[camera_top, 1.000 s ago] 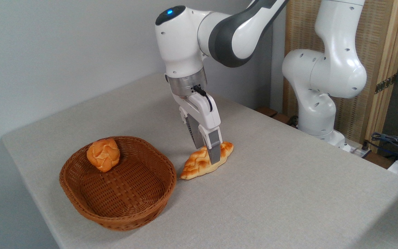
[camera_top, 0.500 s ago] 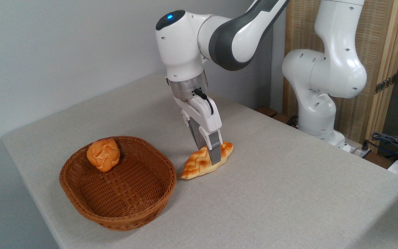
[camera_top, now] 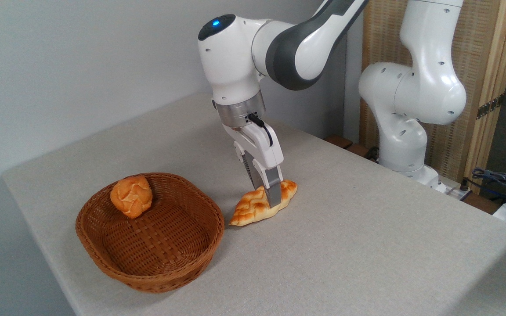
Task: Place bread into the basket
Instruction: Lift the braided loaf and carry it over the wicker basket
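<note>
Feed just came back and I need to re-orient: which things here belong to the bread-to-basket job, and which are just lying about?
Job:
- braided bread, on the table beside the basket
- wicker basket
- gripper, fingers straddling the bread's middle

Not the job:
- round bun, resting against the basket's back rim
- cables, off the table at right

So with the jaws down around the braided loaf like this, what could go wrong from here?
The gripper straddles the bread right of its middle, so the longer left end may sag or swing when lifted. That pointed left tip lies close to the basket rim and could catch on it. The round bun already sits against the basket's far wall, so the loaf may land on it or knock it.
</note>
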Tool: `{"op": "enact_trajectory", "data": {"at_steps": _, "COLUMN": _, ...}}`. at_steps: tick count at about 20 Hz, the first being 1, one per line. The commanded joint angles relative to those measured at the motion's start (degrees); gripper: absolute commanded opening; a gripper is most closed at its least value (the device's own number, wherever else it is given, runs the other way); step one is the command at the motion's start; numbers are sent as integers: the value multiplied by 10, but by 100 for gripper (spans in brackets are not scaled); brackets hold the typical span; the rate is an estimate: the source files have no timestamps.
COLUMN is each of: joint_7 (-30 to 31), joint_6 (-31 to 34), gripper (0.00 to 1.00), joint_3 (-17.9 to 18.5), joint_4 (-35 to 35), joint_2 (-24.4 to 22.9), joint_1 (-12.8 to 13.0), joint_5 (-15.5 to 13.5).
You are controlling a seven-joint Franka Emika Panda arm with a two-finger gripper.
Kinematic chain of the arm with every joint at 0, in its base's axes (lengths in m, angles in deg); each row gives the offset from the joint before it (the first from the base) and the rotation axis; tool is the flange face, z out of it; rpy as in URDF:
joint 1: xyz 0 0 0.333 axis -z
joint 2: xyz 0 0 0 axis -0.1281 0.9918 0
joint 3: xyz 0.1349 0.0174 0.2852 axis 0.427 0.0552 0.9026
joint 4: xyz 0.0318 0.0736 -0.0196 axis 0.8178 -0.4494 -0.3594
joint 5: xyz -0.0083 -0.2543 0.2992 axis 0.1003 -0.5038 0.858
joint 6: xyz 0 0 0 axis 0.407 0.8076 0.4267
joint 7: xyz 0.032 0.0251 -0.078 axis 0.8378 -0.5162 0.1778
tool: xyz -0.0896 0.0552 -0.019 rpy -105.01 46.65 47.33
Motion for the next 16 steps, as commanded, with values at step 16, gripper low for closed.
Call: {"op": "enact_trajectory", "data": {"at_steps": 16, "joint_7": -6, "joint_6": 27, "gripper": 33, "joint_3": 2, "joint_4": 269, "joint_2": 101, "joint_1": 11, "joint_5": 88}}
